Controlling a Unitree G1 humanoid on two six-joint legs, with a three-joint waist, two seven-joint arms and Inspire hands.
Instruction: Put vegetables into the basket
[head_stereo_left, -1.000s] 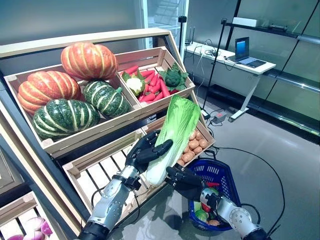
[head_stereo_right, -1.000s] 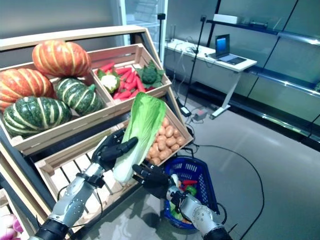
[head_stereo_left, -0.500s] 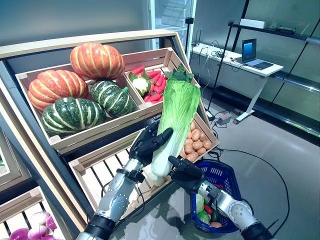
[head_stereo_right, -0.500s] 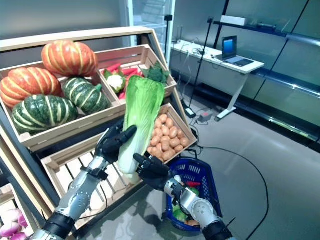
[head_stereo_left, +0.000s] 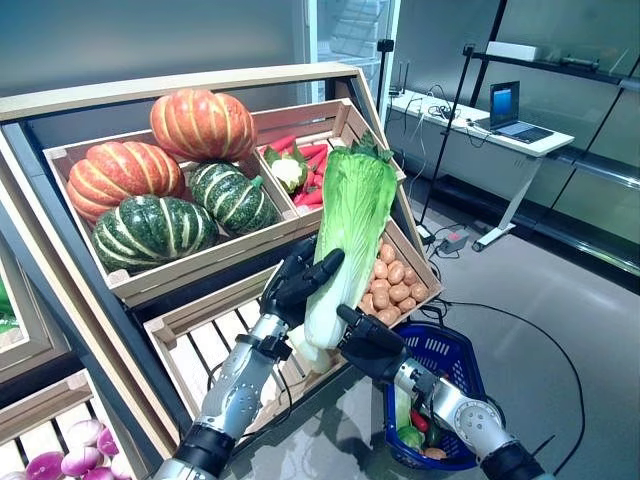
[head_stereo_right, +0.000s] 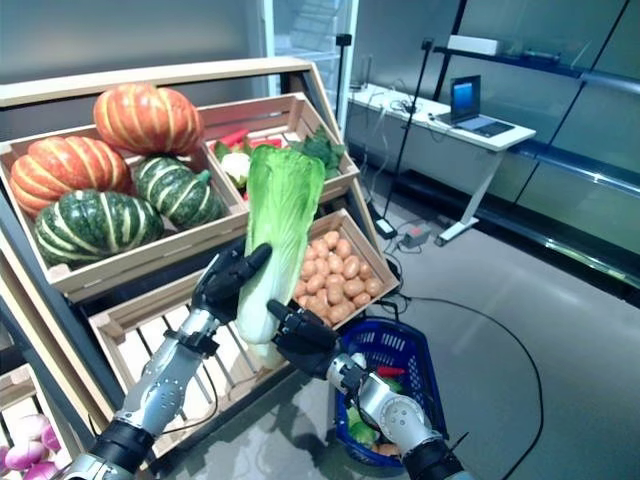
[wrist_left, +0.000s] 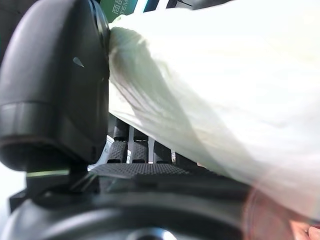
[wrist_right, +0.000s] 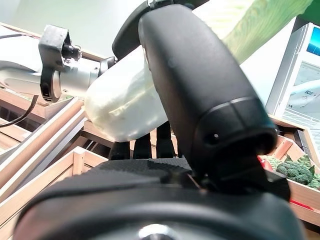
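Note:
A large napa cabbage (head_stereo_left: 347, 240), green leaves up and white stalk (wrist_right: 125, 107) down, stands upright in the air in front of the wooden stand. My left hand (head_stereo_left: 297, 287) is curled round its stalk from the left. My right hand (head_stereo_left: 366, 343) grips the stalk's base (wrist_left: 210, 115) from the right, just below. The blue basket (head_stereo_left: 455, 358) sits on the floor at lower right, under my right forearm, with several vegetables (head_stereo_left: 410, 437) inside. The cabbage is above and left of the basket.
The slanted wooden stand holds pumpkins (head_stereo_left: 160, 190) in the upper left crate, peppers and broccoli (head_stereo_left: 308, 170) in the upper right crate (head_stereo_right: 330, 108), potatoes (head_stereo_left: 395, 285) in the lower right crate. A slatted empty crate (head_stereo_left: 210, 345) lies lower left. A desk with laptop (head_stereo_left: 505, 105) stands behind.
The cabbage has been tipped from leaning right to upright and lifted slightly, my left hand still on its stalk and my right hand now closed on the base. The camera view has shifted a little.

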